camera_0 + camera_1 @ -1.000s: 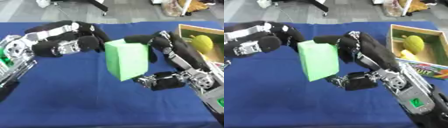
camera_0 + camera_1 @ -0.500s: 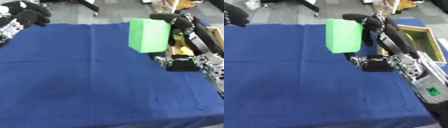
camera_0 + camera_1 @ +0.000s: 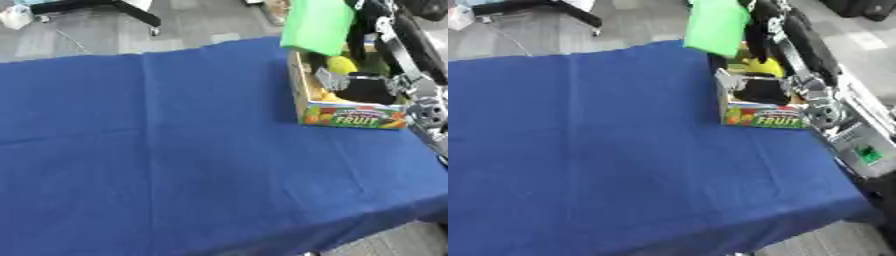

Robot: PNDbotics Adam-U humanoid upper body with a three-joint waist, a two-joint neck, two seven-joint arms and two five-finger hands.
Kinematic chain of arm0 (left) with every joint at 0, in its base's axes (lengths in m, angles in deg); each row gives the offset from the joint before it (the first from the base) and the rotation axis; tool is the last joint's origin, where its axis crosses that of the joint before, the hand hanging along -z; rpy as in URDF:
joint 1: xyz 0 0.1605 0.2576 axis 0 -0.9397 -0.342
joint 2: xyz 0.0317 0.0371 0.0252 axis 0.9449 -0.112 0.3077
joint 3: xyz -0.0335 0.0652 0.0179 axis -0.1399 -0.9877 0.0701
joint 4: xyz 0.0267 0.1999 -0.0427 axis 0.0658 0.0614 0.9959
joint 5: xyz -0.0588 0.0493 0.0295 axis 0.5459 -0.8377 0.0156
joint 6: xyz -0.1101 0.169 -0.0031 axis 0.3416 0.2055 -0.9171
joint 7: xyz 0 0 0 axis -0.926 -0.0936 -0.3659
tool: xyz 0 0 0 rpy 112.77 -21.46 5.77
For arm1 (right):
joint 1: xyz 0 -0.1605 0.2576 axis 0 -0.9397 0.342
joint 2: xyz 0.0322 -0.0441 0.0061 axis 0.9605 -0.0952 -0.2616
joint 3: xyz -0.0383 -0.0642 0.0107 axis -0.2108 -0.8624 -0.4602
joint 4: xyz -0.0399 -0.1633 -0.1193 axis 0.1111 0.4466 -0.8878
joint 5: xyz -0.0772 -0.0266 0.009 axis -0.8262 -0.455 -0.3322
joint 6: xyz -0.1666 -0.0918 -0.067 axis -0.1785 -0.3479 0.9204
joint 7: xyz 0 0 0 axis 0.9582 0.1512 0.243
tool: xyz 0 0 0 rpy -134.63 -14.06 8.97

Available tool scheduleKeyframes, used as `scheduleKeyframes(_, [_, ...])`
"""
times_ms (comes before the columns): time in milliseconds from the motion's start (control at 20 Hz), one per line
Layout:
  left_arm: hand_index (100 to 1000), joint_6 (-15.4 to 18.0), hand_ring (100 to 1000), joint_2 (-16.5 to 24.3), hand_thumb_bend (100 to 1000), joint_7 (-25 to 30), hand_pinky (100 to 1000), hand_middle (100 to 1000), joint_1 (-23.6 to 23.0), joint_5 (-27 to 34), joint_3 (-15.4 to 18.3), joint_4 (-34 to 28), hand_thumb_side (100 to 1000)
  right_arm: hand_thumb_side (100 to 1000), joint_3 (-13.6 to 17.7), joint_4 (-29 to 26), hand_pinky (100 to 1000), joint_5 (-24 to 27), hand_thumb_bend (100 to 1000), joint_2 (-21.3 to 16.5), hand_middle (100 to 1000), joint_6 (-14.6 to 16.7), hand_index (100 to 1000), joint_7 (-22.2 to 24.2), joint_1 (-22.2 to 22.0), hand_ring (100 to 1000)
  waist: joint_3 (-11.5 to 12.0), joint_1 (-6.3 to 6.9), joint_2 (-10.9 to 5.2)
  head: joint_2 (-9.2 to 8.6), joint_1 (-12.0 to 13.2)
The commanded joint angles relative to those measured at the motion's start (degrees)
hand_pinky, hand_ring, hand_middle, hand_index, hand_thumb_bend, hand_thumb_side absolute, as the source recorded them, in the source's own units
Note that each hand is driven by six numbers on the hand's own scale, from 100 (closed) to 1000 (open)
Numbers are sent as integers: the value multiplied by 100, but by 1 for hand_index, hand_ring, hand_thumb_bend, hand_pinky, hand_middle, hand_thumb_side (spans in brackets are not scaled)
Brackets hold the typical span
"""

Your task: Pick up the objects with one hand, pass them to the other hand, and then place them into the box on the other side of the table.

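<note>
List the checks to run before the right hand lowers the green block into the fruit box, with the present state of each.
1. Green block held by right hand: ok, though the fingers are mostly hidden behind it.
2. Block over the fruit box: not ok yet, still to its left.
3. Block upright: not ok, slightly tilted.
4. Room inside the box: cannot tell; yellow fruit already lies there and the arm hides the rest.
5. Left hand clear of the path: ok, not in view.
6. Blue tablecloth around the box free of obstacles: ok.
</note>
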Motion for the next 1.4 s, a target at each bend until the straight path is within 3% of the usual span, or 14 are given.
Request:
scheduleKeyframes(50, [752,114,699,-189,318,-246,744,671,-83,-78,197,-81,781,346,154,987,190,186,100,-218,208,-516,568,48,302,191,44,-71,-102,30,-113])
scheduleKeyframes(350, [752,336,697,-605,309,-414,743,667,-328,-271,247,-81,790,418,208,3781,228,165,100,-16,236,-579,607,-12,1104,215,227,-30,-97,30,-202])
scheduleKeyframes(550, [754,443,699,-742,307,-415,745,669,-404,-378,272,-81,792,473,301,5155,266,-38,100,93,267,-533,656,-84,1429,245,296,-19,-99,30,-224])
scheduleKeyframes(600, [755,466,700,-758,306,-411,746,670,-412,-399,284,-81,792,526,314,5333,296,-88,100,95,289,-493,699,-74,1454,267,302,-20,-99,30,-219])
scheduleKeyframes(700, [756,499,701,-782,306,-406,747,670,-429,-433,308,-81,793,615,326,5504,336,-209,132,71,324,-394,787,35,1440,303,305,-24,-102,30,-204])
scheduleKeyframes(800, [757,502,702,-809,306,-405,747,672,-449,-449,321,-81,797,686,341,5512,369,-338,253,31,362,-263,900,222,1396,340,303,-28,-105,30,-191])
scheduleKeyframes(950, [760,483,704,-851,305,-394,748,674,-478,-462,327,-81,802,725,382,5281,425,-575,364,-67,455,34,988,567,1293,415,297,-31,-108,30,-173])
scheduleKeyframes(1150, [761,460,706,-894,304,-385,749,675,-502,-466,332,-81,808,681,487,4859,473,-873,429,-205,515,290,1000,1008,1153,462,291,-34,-104,30,-163])
scheduleKeyframes(1400, [763,437,707,-938,303,-366,749,676,-525,-460,332,-81,811,576,607,4411,521,-1043,468,-370,565,395,1000,1434,1011,501,291,-49,-102,30,-150])
